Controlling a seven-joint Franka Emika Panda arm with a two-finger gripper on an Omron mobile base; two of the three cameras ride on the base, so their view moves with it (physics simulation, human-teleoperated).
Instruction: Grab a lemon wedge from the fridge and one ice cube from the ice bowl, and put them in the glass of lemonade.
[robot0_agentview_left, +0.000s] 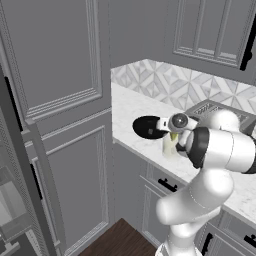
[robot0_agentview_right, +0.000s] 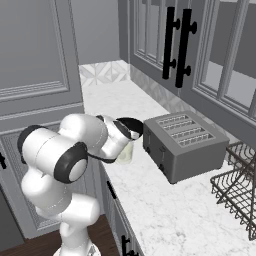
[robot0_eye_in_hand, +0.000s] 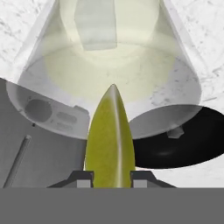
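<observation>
My gripper is shut on the lemon wedge, a yellow sliver that points down between the two fingertips. It hangs right over the mouth of the glass of lemonade, where a pale ice cube sits in the liquid. From the left base view the gripper hovers just above the glass on the marble counter. The black ice bowl stands right behind the glass, and a small pale cube lies in it. The fridge shows its pale inner shelves at the far left.
A grey toaster stands on the counter to the right of the glass, with a wire dish rack beyond it. Tall panelled cabinets rise left of the counter, and wall cabinets with black handles hang above.
</observation>
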